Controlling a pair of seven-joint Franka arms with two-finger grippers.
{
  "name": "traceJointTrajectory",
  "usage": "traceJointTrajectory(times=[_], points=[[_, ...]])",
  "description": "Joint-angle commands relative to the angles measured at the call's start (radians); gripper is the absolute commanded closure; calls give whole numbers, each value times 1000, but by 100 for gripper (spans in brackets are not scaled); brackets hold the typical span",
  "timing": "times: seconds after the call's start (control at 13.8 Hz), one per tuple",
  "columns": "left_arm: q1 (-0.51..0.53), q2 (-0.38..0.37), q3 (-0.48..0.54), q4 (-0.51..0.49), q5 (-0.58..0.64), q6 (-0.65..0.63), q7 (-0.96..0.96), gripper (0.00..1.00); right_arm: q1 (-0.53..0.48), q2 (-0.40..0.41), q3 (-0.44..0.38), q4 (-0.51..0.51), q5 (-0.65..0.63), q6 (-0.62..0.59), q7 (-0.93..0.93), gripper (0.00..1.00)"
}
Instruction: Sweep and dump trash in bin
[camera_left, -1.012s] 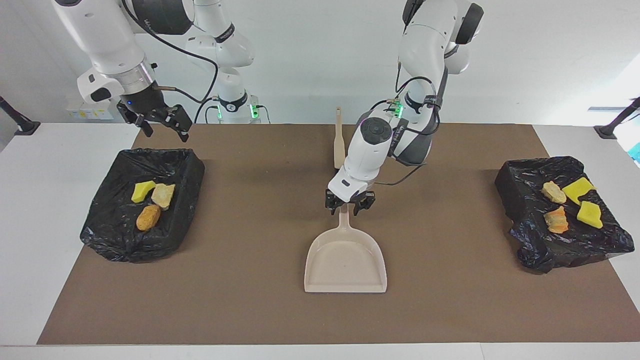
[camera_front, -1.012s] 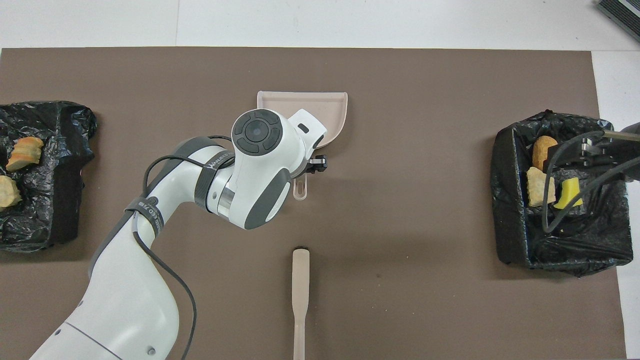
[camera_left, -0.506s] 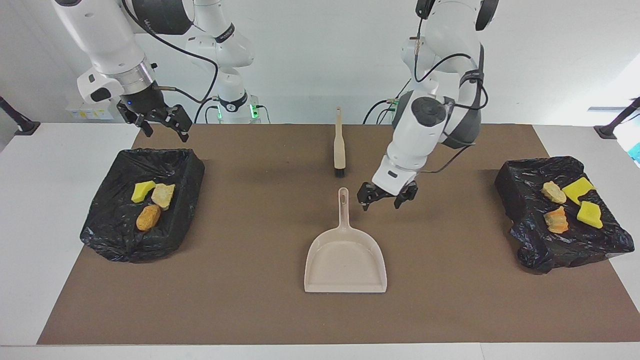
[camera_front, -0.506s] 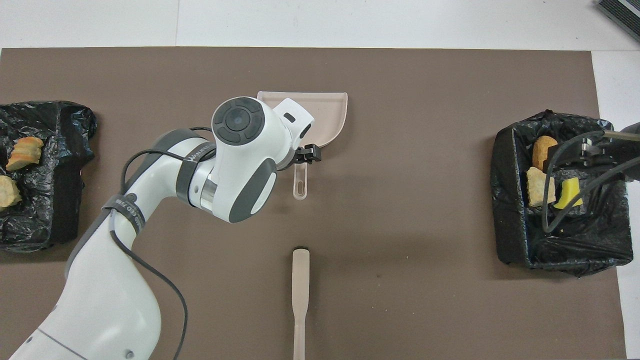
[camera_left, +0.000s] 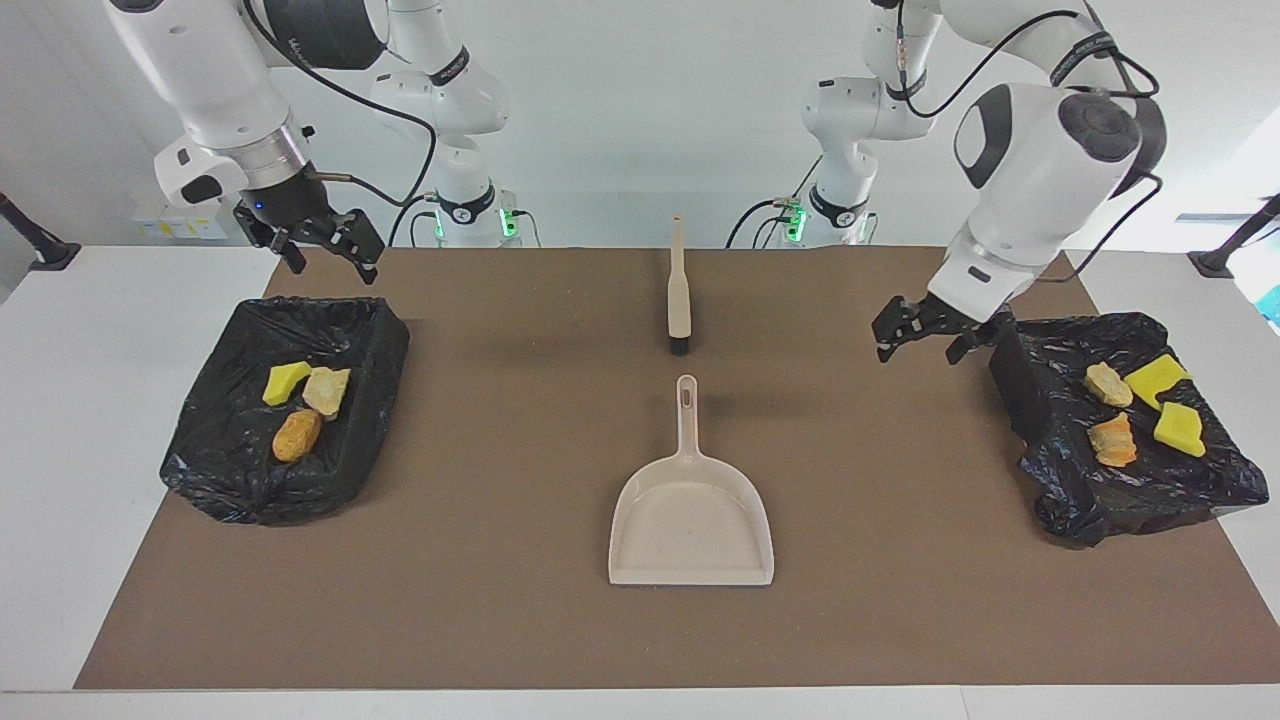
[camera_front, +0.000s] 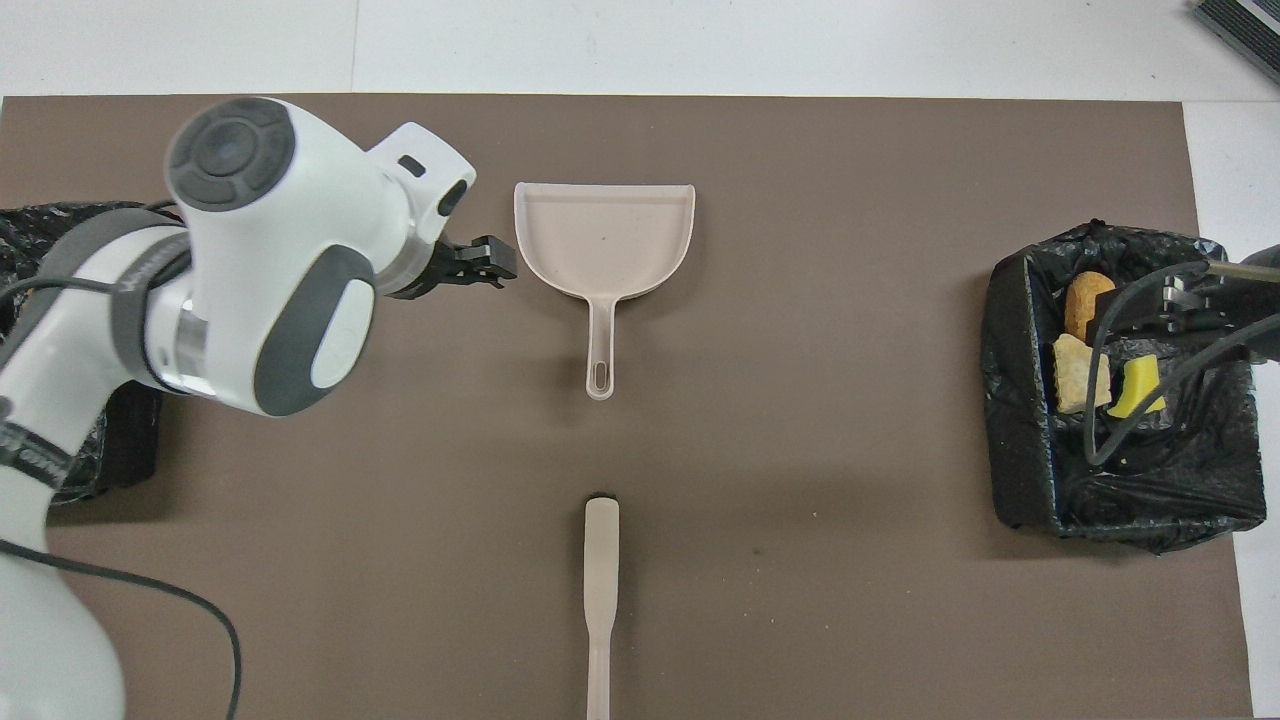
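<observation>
**Left gripper empty beside its bin, sweep apparently finished**

Left gripper (camera_left: 928, 333) hung with jaws apart, holding nothing, beside the bag-lined bin (camera_left: 1040, 480) containing four trash pieces (camera_left: 1113, 440). Three more pieces (camera_left: 296, 434) lay in the right arm's bin (camera_left: 225, 490), under the waiting, open right gripper (camera_left: 318, 243). Dustpan (camera_left: 690, 520) and brush (camera_left: 678, 290) lay free mid-mat, seemingly no longer needed.
</observation>
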Motion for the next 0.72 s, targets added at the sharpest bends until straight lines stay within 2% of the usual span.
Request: traceJointTrajectory(times=[0.0, 0.36, 0.51, 0.65], points=[[46, -83, -11, -11, 2, -98, 16, 0, -3, -7, 1, 2, 17, -12, 18, 0], [44, -212, -13, -19, 41, -264, 21, 0, -3, -7, 1, 2, 17, -14, 18, 0], [48, -215, -13, -21, 41, -279, 36, 0, -3, -7, 1, 2, 17, -14, 18, 0], [50, -214, -11, -22, 39, -240, 76, 0, -3, -7, 1, 2, 17, -12, 18, 0]])
